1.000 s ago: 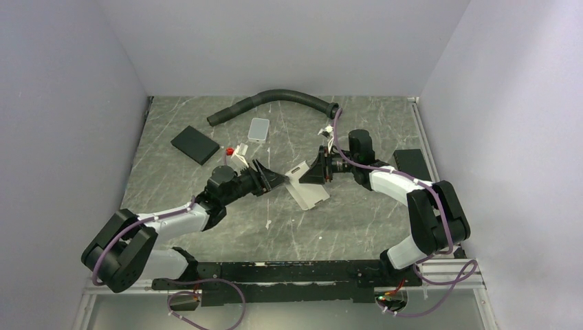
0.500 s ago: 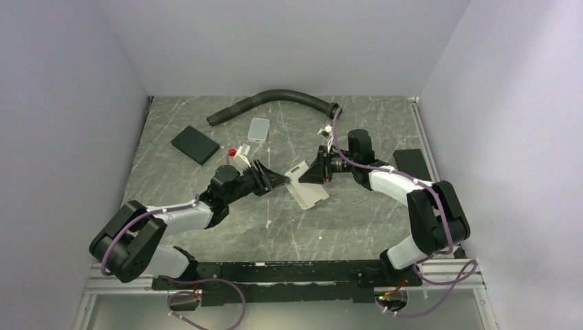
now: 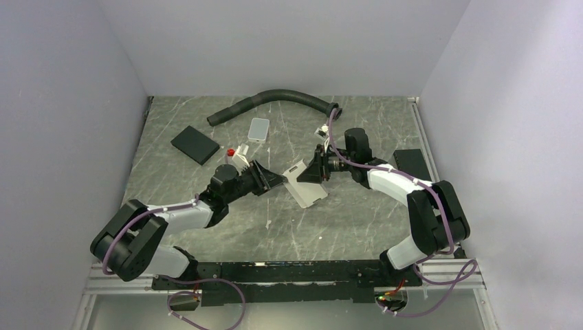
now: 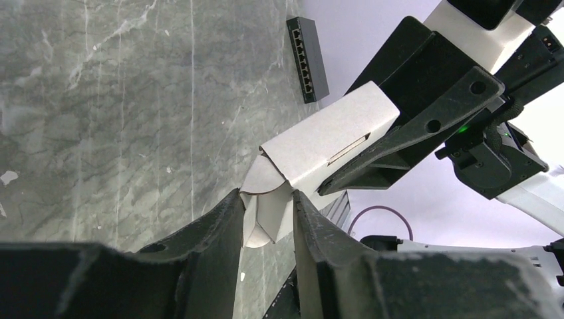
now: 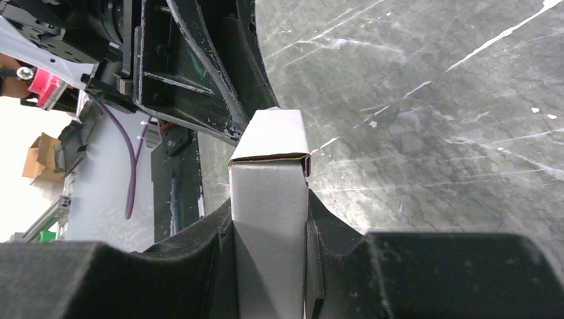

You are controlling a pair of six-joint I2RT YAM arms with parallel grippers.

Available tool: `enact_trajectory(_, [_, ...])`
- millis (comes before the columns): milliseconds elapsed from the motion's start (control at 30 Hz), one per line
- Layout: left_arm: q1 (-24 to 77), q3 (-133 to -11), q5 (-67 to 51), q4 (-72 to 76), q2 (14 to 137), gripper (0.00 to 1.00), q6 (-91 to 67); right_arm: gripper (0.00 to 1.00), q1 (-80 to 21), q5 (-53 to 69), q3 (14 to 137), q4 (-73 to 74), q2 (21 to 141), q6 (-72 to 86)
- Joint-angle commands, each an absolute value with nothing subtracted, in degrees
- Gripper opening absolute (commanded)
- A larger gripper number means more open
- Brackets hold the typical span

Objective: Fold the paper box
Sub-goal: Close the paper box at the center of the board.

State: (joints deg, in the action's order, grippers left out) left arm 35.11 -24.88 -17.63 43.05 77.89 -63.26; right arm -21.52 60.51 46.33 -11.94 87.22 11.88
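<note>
The paper box is a white slim carton held off the table between my two arms. My right gripper is shut on its body; in the right wrist view the carton stands between the two fingers, gripper, with its folded end pointing away. My left gripper meets the carton's left end. In the left wrist view the carton slants up to the right and its rounded end flaps sit pinched between the left gripper's fingers.
A black hose curves along the back. A black flat pad and a light grey tile lie behind the left arm. A black box sits at the right edge.
The left arm has swung its elbow in and pushed slightly toward the carton. The right gripper has shifted a little left with the carton. The left gripper has closed further; the right grip is unchanged.
</note>
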Motion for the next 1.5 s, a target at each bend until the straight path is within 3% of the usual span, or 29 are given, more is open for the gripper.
enact_trajectory(0, [35.62,-28.7,-20.1,51.76,78.25,0.34,-64.93,0.0,-23.94,58.72,48.55,-9.47,88.13,9.14])
enact_trajectory(533, [34.28,-26.43,-23.75,63.79,80.95,0.43,-67.52,0.0,-24.41,57.72,49.04,-8.29,88.55,8.35])
enact_trajectory(1467, [34.28,-28.67,-25.03,68.17,84.78,0.36,-69.69,0.0,-28.29,48.59,51.16,-2.85,91.04,5.26])
